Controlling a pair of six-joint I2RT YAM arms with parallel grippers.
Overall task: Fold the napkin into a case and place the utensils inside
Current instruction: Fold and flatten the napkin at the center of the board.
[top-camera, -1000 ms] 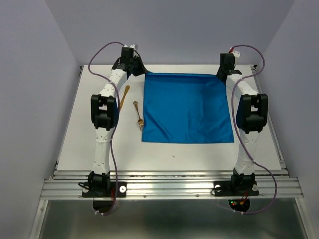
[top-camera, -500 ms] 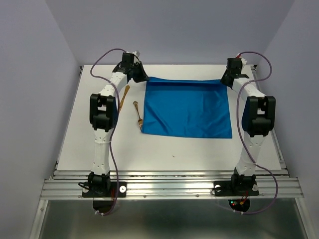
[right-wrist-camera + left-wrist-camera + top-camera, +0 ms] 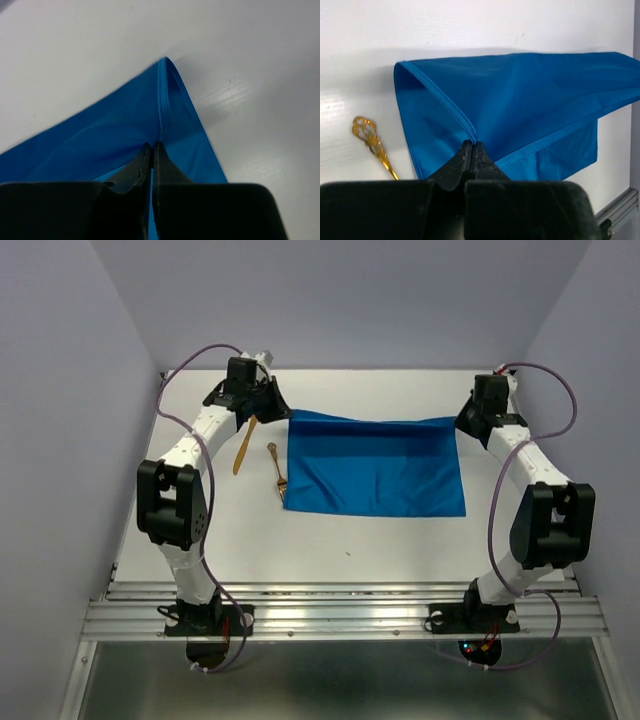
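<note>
The napkin (image 3: 375,465) is being pinched at its far corners by the left tool (image 3: 472,150) and right tool (image 3: 152,150); even, level travel is being called for so edges align.

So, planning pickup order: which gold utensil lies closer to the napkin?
The fork, lying right beside the napkin at its left edge; the other utensil lies farther left, clearly apart from the cloth.

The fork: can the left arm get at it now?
Probably not yet: the left gripper is shut on the napkin. The fork lies close and uncovered, reachable once it lets go.
</note>
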